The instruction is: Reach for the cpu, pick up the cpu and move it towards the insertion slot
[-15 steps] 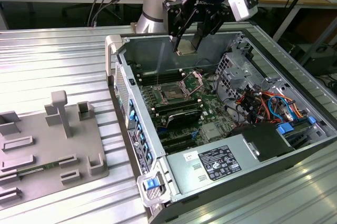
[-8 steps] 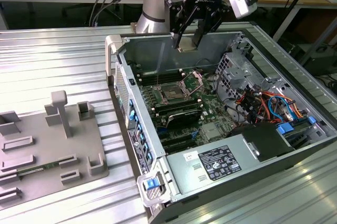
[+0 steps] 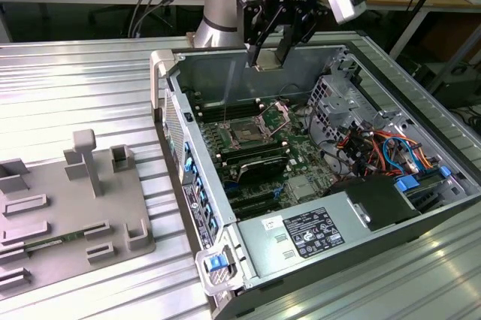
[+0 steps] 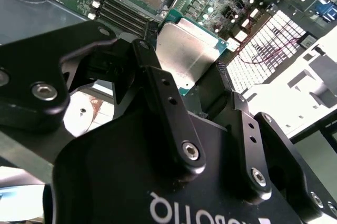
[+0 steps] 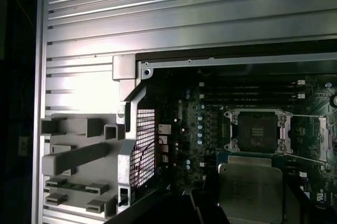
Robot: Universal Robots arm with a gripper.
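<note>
Claw carrying the cpu over the open case.
The claw is closed on the cpu, held above the board; the slot lies open below it, slightly ahead, grey tray on the tabletop well aside.

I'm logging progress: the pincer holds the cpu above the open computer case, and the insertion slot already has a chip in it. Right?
Not quite. The pincer does hold the cpu above the case, but the insertion slot lies open and bare, as the first wrist view shows.

Glare whitens the ribbed table; wrist views dim.
</note>
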